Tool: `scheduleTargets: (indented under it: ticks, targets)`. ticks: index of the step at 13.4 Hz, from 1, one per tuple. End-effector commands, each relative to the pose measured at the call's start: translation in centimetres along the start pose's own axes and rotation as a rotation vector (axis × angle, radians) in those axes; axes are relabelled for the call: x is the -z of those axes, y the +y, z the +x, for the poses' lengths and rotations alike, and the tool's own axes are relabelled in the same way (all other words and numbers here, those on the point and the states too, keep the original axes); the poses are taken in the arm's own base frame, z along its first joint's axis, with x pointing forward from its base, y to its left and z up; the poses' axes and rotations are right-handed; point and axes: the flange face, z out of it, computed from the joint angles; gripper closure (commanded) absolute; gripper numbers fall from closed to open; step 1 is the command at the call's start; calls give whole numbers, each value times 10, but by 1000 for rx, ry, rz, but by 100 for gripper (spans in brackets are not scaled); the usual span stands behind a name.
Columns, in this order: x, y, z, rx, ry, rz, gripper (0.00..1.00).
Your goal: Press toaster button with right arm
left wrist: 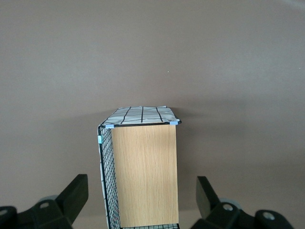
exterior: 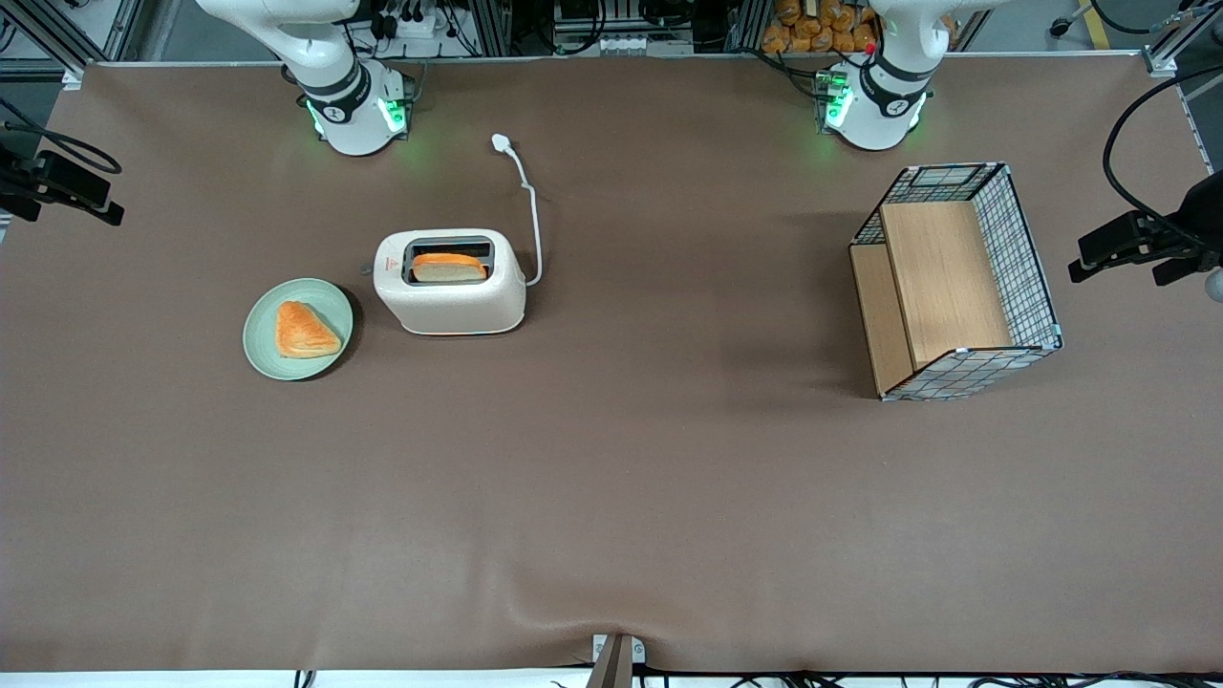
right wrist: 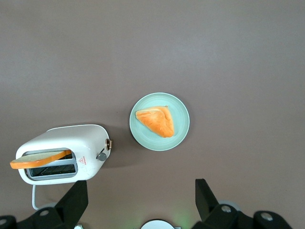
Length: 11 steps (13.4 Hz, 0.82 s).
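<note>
The cream-white toaster [exterior: 449, 301] stands on the brown table with a bread slice [exterior: 447, 268] in its slot. It also shows in the right wrist view [right wrist: 59, 143], with the slice [right wrist: 40, 160] sticking up. The button [right wrist: 101, 156] is a small grey knob on the toaster's narrow end, next to the red mark [right wrist: 83, 159], and faces the plate; in the front view it is a tiny dark nub [exterior: 366, 270]. The right arm [exterior: 344, 91] rises from its base out of the front view. Its gripper [right wrist: 140, 187] hangs high above the table, open and empty, well apart from the toaster.
A green plate [exterior: 330, 306] with a triangular pastry [exterior: 304, 331] lies beside the toaster's button end; it also shows in the right wrist view [right wrist: 183, 124]. The white cord and plug [exterior: 502, 143] trail toward the arm bases. A wire basket with wooden shelves [exterior: 955, 282] stands toward the parked arm's end.
</note>
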Motion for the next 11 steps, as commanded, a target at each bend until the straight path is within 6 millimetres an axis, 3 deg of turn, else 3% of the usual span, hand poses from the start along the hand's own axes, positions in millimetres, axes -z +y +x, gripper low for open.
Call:
scheduleTargets:
  ticks: [1, 5, 7, 11]
  targets:
    - [-15, -1, 1, 2, -45, 0, 0]
    - [-61, -16, 0, 32, -177, 126, 0]
    - [-86, -42, 2, 73, -233, 149, 0]
    - [-135, -52, 7, 58, -274, 221, 0]
